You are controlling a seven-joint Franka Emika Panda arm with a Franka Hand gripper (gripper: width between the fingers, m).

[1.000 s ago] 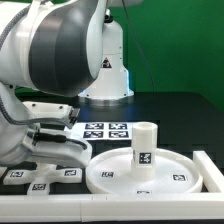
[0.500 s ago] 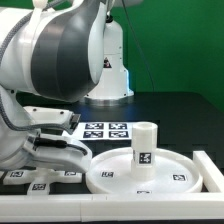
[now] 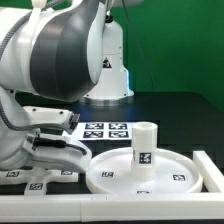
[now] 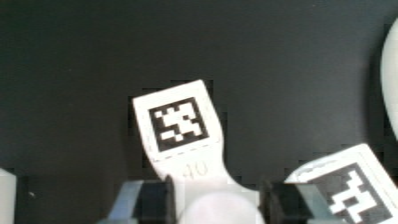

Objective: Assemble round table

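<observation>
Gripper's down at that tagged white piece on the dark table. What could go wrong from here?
1. The gripper meets only the middle of the tagged white part, so the part could pivot or slip when lifted.
2. The leg stands upright on the disc, and carrying the part over could knock it.

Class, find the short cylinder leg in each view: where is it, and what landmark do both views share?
Exterior view: the cylinder leg stands upright on the round disc, low, right of centre.
Wrist view: not in it.
Shared landmark: the dark tabletop.
</observation>
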